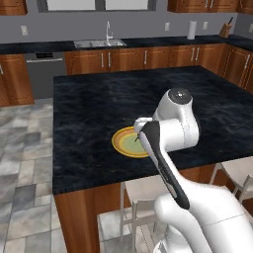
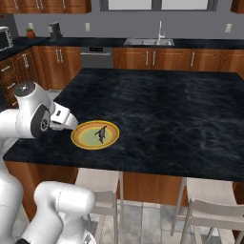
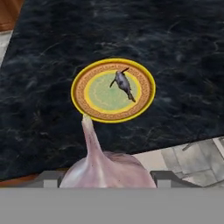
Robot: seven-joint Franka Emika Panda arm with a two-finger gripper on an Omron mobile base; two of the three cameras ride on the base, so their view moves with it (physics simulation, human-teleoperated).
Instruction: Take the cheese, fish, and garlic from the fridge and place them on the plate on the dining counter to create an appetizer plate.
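Above the dining counter [image 3: 183, 52], the pincer [image 3: 107, 177] gripped the garlic [image 3: 103, 168]; the fish [image 3: 123, 83] lay on the plate [image 3: 81, 94].

Fish [image 2: 100, 134] on plate [image 2: 81, 139], dining counter [image 2: 167, 109].

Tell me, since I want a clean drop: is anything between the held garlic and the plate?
Nothing visible stands between them. The garlic sits between the gripper fingers, short of the plate on the dining counter. The fish lies on the plate, off-centre.
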